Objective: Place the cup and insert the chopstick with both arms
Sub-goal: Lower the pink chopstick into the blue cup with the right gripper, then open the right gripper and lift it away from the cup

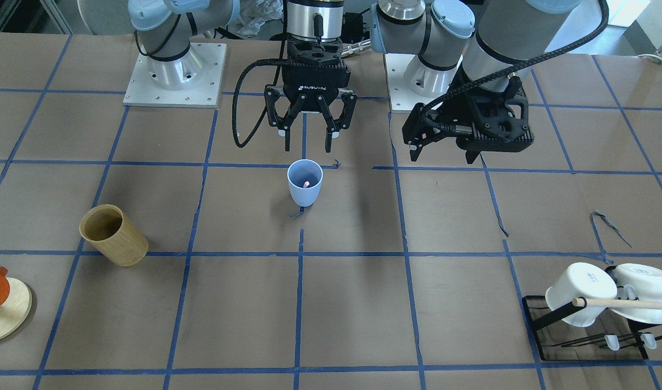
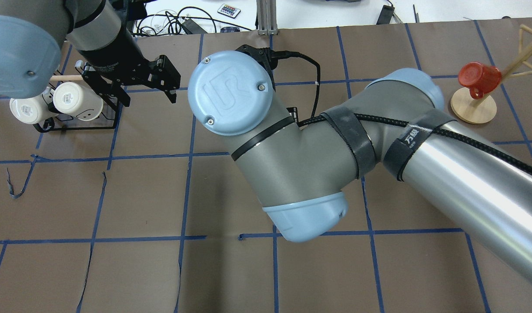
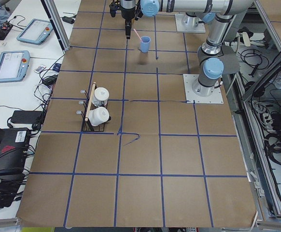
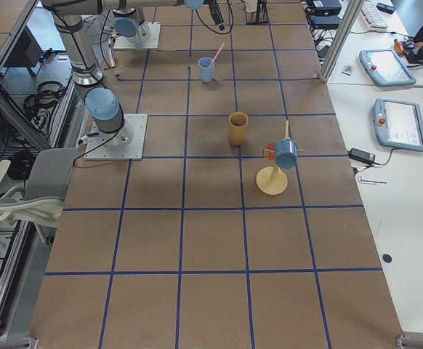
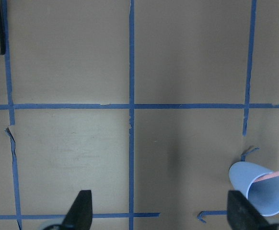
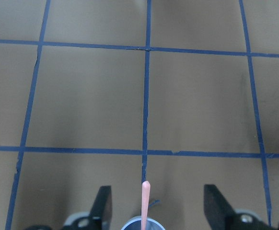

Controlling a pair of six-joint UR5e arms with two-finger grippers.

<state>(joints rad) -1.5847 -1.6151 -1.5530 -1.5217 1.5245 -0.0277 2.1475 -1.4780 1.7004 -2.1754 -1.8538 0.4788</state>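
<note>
Chopstick (image 1: 307, 184) stands tilted inside the upright cup (image 1: 302, 197).

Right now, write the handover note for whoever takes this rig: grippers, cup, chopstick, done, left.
Right gripper: open, empty, hanging above the cup.
Left gripper: open, empty, off to the cup's side.
Cup: upright on the table. Chopstick: in it, leaning on the rim.
Done: cup placed, chopstick inserted.
Left: apparently only pulling both arms clear.
</note>
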